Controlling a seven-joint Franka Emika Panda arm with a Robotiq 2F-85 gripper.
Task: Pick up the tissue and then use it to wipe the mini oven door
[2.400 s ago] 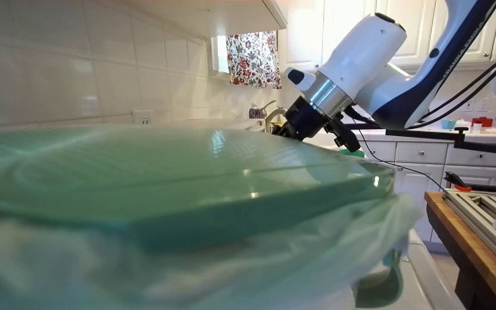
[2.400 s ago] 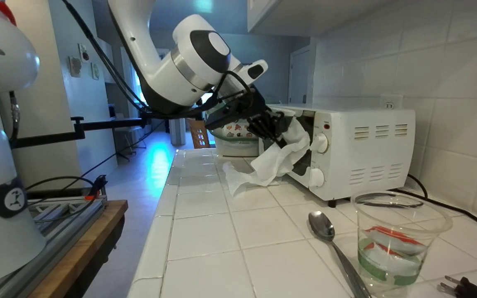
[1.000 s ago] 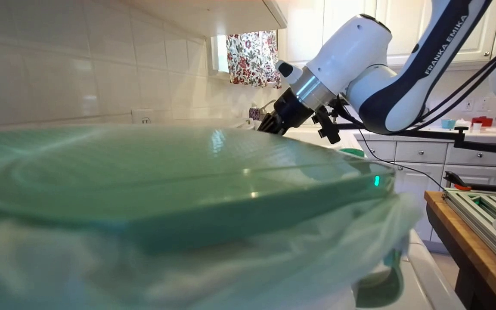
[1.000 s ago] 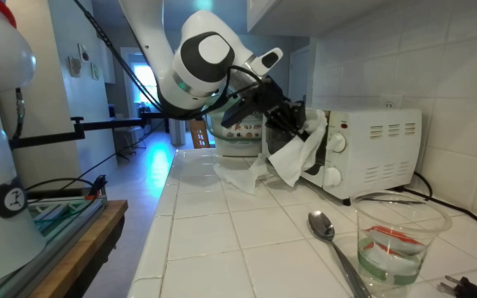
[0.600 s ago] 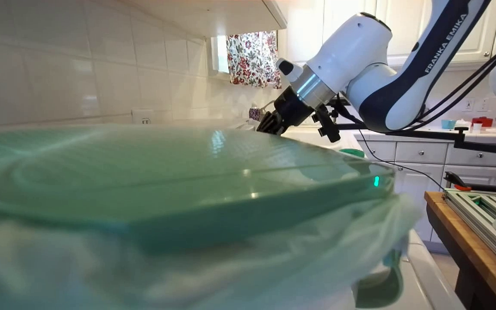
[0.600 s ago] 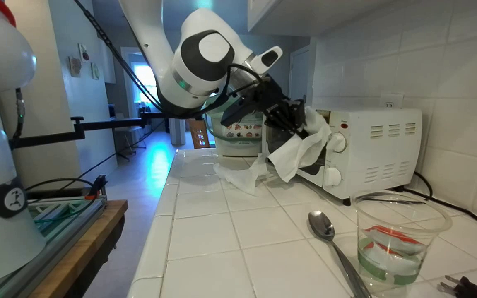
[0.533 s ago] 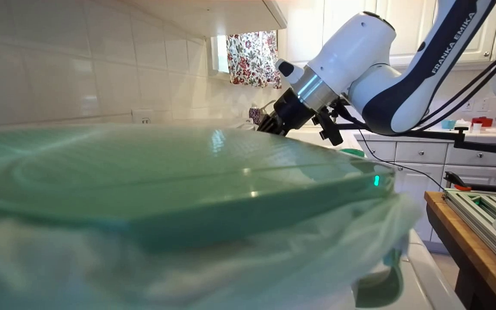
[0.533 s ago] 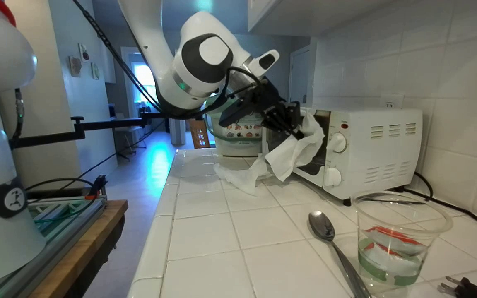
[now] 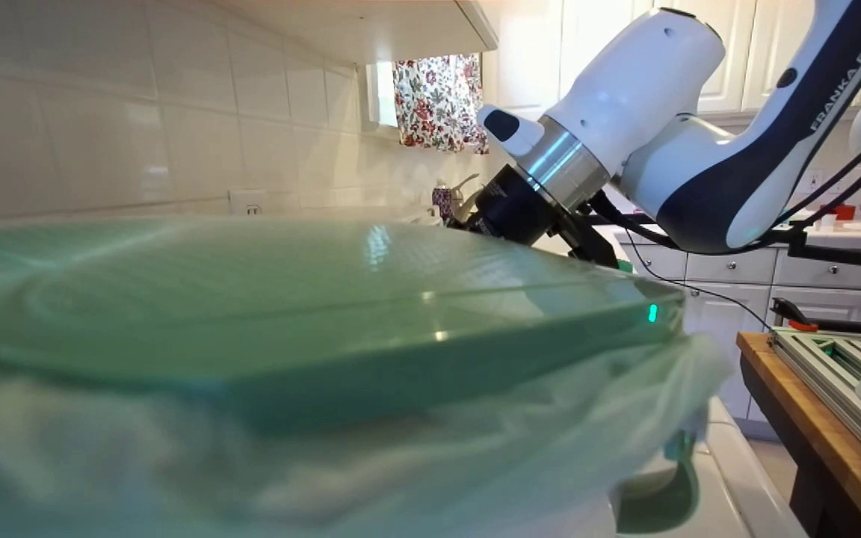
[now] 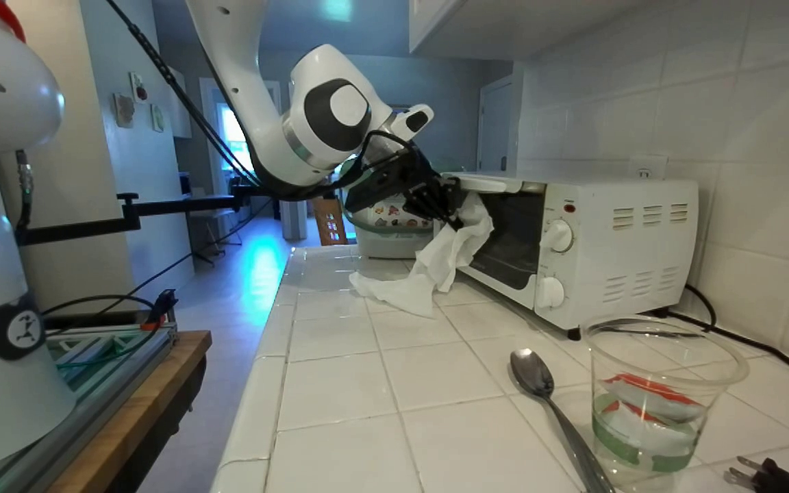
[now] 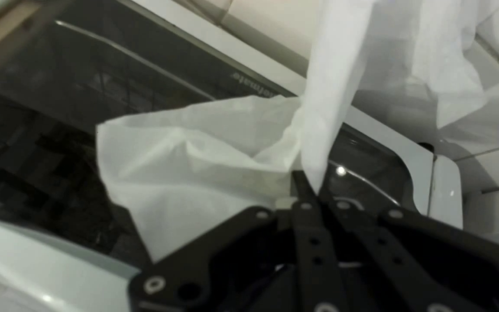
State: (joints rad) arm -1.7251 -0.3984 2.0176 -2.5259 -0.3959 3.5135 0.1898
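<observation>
The white mini oven (image 10: 627, 253) stands against the tiled wall, its dark glass door (image 10: 514, 233) shut. The door also fills much of the wrist view (image 11: 154, 65), with its white handle (image 11: 46, 268) at lower left. My gripper (image 10: 458, 223) is shut on the white tissue (image 10: 459, 243) in front of the door. In the wrist view the gripper (image 11: 314, 184) pinches the tissue (image 11: 197, 160); one flap spreads before the glass. Another part hangs down and trails on the counter. Contact with the glass is unclear. In an exterior view the fingertips are partly hidden behind a green lid (image 9: 288, 306).
A spoon (image 10: 538, 383), a clear plastic cup (image 10: 661, 397) with packets and a plug (image 10: 771, 476) lie on the tiled counter (image 10: 340, 383). A stickered bucket (image 10: 394, 236) stands beyond the oven. A wall cabinet (image 9: 386, 26) overhangs the counter.
The oven shifted slightly right in an exterior view between 2.4 and 1.0 seconds ago. Since then my gripper has moved with the tissue away from the knobs, along the door toward the bucket.
</observation>
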